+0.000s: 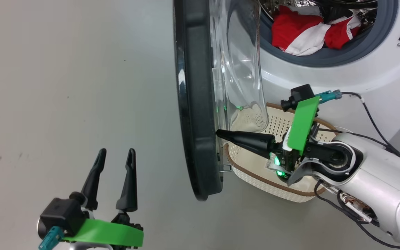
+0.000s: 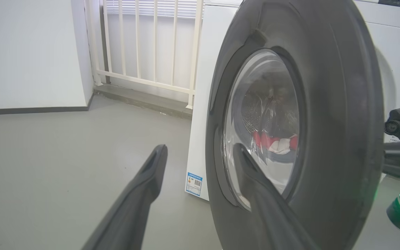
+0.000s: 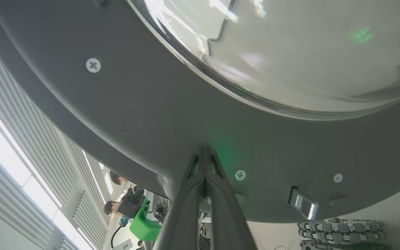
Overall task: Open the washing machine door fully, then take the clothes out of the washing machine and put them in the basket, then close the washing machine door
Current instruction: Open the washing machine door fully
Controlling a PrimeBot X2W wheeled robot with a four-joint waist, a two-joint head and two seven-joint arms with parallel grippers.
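The washing machine door [image 1: 200, 104] stands edge-on, swung out from the white washing machine [image 1: 359, 73]. Its black rim and glass bowl also show in the left wrist view [image 2: 339, 114] and close up in the right wrist view [image 3: 151, 114]. My right gripper [image 1: 218, 132] is shut, its tip pressed against the door's inner rim [image 3: 204, 148]. The red and white clothes [image 1: 304, 33] lie in the drum mouth. The basket [image 1: 255, 173] sits on the floor below the door, under my right arm. My left gripper [image 1: 116, 152] hangs open and empty, left of the door [image 2: 200, 152].
Grey floor [image 1: 64, 86] spreads to the left of the door. A white railing [image 2: 144, 45] and wall stand behind the machine. Black cables [image 1: 373, 121] trail from my right wrist. People and equipment show small beyond the door's edge [image 3: 116, 194].
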